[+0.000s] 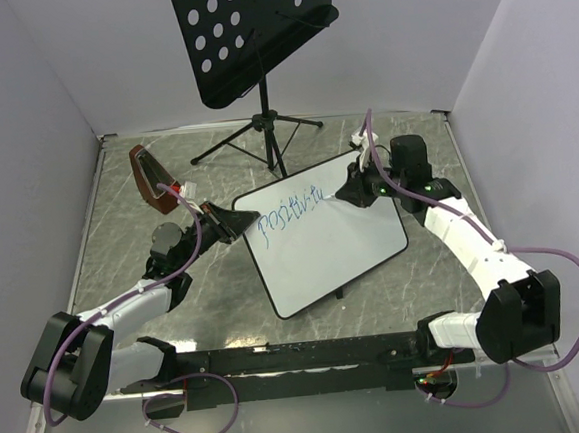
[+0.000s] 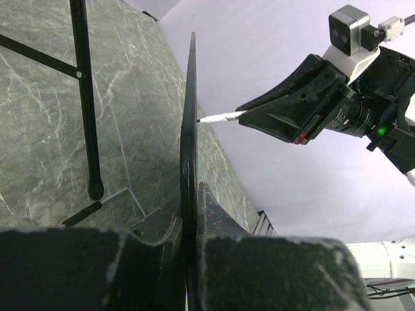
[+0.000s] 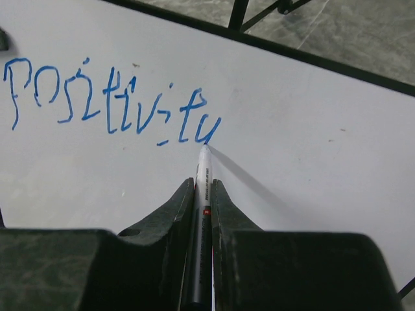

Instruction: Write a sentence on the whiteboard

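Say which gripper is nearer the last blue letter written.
Right. The right gripper holds the marker on that letter; the left gripper clamps the whiteboard edge by the first letter.

your whiteboard (image 1: 343, 257) sits in the middle of the table (image 1: 119, 220), the stand (image 1: 255, 29) behind it; left gripper (image 1: 242, 220) on its left edge, right gripper (image 1: 341, 196) at its far right, marker (image 3: 203, 167) touching it.

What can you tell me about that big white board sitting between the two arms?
The flat white rectangular whiteboard has rounded corners and a thin black rim. It sits askew over the grey marbled tabletop. The left gripper clamps its left edge. Blue handwriting along its top reads roughly "Positivity", and the tip of the white marker held in the right gripper touches the last letter.
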Available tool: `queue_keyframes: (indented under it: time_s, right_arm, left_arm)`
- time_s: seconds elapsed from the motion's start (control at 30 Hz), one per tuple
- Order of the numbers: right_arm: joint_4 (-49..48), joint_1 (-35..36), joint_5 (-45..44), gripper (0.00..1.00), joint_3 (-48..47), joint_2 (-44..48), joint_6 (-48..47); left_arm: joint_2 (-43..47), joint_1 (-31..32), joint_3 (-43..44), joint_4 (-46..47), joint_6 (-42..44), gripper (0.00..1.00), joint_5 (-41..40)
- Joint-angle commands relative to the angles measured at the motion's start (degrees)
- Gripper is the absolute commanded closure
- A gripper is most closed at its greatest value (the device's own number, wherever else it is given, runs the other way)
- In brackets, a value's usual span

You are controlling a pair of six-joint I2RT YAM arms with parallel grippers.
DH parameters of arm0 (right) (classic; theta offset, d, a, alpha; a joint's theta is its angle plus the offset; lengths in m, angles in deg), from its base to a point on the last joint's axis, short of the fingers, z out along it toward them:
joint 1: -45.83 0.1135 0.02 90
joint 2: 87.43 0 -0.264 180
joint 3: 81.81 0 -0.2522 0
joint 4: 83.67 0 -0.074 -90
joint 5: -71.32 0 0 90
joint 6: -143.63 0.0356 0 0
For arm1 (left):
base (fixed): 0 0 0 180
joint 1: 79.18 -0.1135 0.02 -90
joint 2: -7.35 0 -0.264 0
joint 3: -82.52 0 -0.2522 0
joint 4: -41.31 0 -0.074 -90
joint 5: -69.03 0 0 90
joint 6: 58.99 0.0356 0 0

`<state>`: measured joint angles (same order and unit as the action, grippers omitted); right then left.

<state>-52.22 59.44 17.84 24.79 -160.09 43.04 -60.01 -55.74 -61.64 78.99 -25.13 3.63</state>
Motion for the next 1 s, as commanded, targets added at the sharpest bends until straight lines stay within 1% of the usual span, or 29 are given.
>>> queue_keyframes:
  time_s: [0.0, 0.27, 0.6, 0.83, 0.97]
  right_arm:
    - [0.76, -0.25, 1.19, 1.00, 1.36, 2.35, -1.19]
    - [2.52, -0.07, 2.33, 1.00, 2.68, 2.97, -1.89]
    - [2.08, 3.53, 1.90, 1.00, 2.16, 2.97, -0.49]
    - [1.47, 3.89, 1.81, 1.00, -3.02, 2.00, 1.01]
    - [1.99, 2.92, 1.72, 1.00, -5.93, 3.40, 1.27]
  left_arm:
    - [1.08, 0.29, 0.94, 6.83, 2.62, 0.99, 1.86]
    - [0.82, 0.29, 1.12, 6.92, 2.53, 0.99, 1.94]
    - [0.29, 0.38, 1.56, 7.27, 2.44, 0.99, 1.94]
    - [0.11, 0.38, 1.64, 7.45, 2.26, 0.99, 2.12]
    - [0.64, 0.38, 1.64, 6.66, 2.70, 0.99, 2.03]
